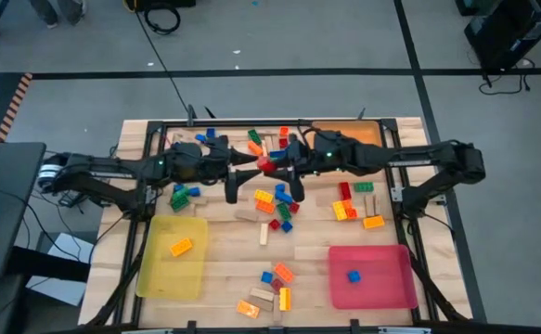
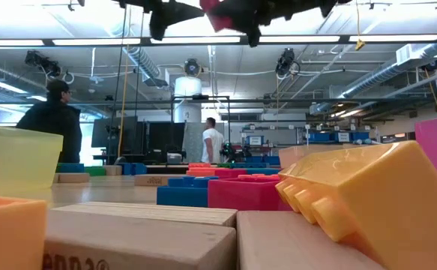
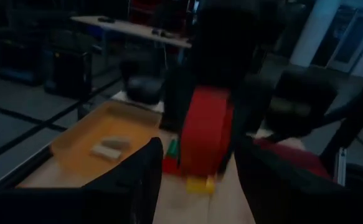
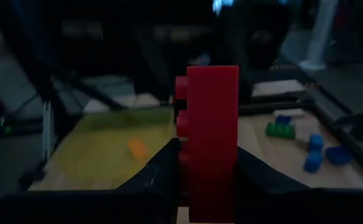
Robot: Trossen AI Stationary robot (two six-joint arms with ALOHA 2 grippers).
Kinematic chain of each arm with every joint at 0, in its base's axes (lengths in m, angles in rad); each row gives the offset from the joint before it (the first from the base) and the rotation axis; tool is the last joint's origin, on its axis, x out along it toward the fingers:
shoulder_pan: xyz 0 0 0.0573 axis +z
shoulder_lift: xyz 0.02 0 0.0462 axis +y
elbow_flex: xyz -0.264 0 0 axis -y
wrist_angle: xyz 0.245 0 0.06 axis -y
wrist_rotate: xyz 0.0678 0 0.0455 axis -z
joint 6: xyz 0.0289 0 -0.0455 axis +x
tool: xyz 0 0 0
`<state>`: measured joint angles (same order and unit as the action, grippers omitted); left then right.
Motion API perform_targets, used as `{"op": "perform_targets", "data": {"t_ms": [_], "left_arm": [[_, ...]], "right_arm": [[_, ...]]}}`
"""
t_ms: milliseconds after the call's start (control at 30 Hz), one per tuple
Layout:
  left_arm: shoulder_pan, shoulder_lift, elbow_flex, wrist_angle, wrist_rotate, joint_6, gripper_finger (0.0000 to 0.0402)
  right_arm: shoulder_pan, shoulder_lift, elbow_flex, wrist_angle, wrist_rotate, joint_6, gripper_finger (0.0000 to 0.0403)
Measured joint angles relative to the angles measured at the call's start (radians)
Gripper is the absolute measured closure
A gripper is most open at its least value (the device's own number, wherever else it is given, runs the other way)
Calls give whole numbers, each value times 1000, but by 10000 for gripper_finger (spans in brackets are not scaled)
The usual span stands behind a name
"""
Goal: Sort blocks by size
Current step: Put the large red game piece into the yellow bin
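We see the two dark arms meeting above the middle of the wooden table (image 1: 224, 269), raised well off the surface; the right gripper (image 4: 207, 163) pinches a large red plastic studded brick (image 4: 210, 140) between its fingers — the brick's long axis stands upright out of the jaws in the right wrist view, studs facing sideways toward the flat yellow tray (image 1: 172, 257); the left gripper (image 3: 197, 165) faces it end-on, jaws spread to either side of the brick, and we cannot tell whether they touch it; the pink-red tray (image 1: 372, 276) holds one small blue brick (image 1: 353, 276); the yellow tray holds one large orange brick (image 1: 181, 246).
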<state>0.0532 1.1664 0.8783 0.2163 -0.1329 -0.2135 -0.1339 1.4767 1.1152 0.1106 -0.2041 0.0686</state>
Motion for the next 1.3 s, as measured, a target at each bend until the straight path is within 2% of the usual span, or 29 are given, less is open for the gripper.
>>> {"op": "perform_targets", "data": {"t_ms": [267, 700, 833, 1067, 1300], "left_arm": [[0, 87, 0, 97, 12, -4, 196], [-1, 101, 0, 126, -7, 0, 202], [-1, 101, 0, 132, -7, 0, 226], [-3, 101, 0, 133, 15, 22, 301], [-1, 102, -1, 169, 21, 34, 302]], "right_arm": [[-12, 45, -1, 37, -76, -28, 299], [-15, 22, 1, 46, -78, -39, 299], [-15, 22, 1, 47, -76, -42, 299], [-17, 22, 1, 42, -100, -22, 299], [-27, 18, 3, 35, -104, 14, 295]]}}
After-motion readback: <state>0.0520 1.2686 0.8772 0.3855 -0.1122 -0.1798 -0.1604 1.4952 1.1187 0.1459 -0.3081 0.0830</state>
